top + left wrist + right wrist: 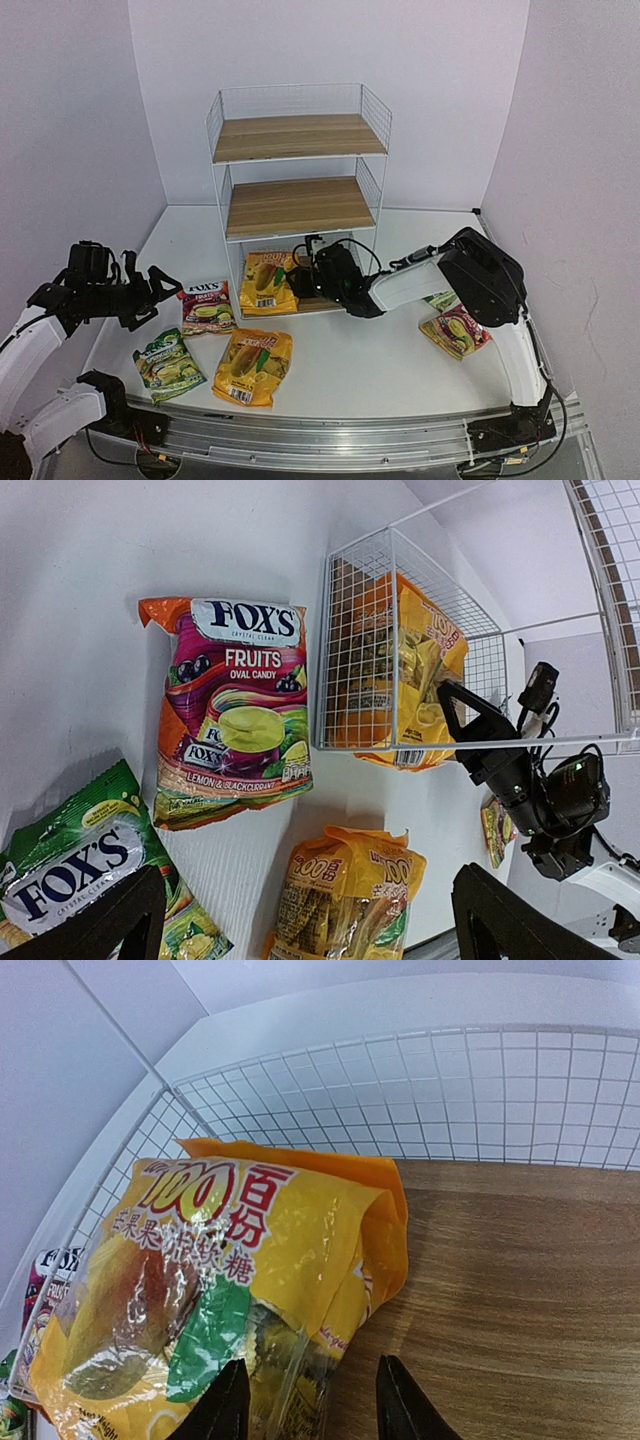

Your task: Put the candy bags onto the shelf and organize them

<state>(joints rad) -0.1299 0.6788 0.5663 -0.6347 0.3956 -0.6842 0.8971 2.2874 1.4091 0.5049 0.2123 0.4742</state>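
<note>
Yellow-orange pouch, one of the six candy bags, lay on the bottom board of the shelf, at the left end against the side mesh with its top edge leaning on the wire. Right gripper reached into that tier from the right. Its jaws stood apart, straddling the pouch's lower corner with no clamp visible, though it was not clear whether a pad grazed the film. Read: first placement essentially done, release in progress. Middle and top boards were bare. Five bags lay on the tabletop. The red-purple Fox's bag was just left of the shelf's foot, the green Fox's bag nearer the left arm, and the second yellow-orange pouch in front of the shelf. On the right side a red/pink bag lay beside the right arm's elbow, with what looked like a green one mostly hidden behind that arm. Left gripper hovered above the left-hand group, jaws fully apart, nothing between them. Judgement: roughly one sixth done, with five picks left plus any sorting by colour or tier. The shelved pouch sat crooked and appeared to poke past the front edge, so it probably wanted a nudge. Left arm looked well placed for the three left bags, and the two right ones would suit the right arm.
</note>
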